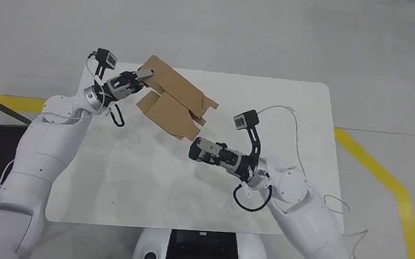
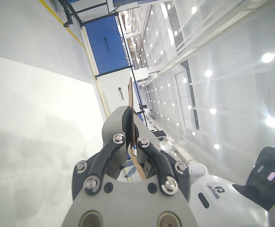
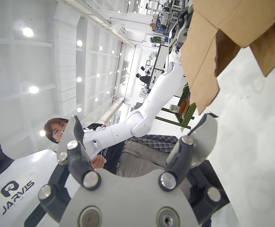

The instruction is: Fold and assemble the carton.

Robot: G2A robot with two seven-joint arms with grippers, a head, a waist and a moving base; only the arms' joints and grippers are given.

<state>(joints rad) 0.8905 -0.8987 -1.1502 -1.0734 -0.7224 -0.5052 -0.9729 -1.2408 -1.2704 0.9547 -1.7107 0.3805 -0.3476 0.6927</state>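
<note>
Nearest in, the right gripper waits with its jaws spread wide and nothing between them, one fingertip just beside a loose lower flap of the carton, lined up, I'd say, to grip that flap. The half-formed carton hangs over the table at its far edge, though I can't tell whether the low corner touches. Beyond, the left gripper pinches a panel edge tight, bracing the carton for the fold.

White table, yellow floor line (left of it), grey floor, blue panel
</note>
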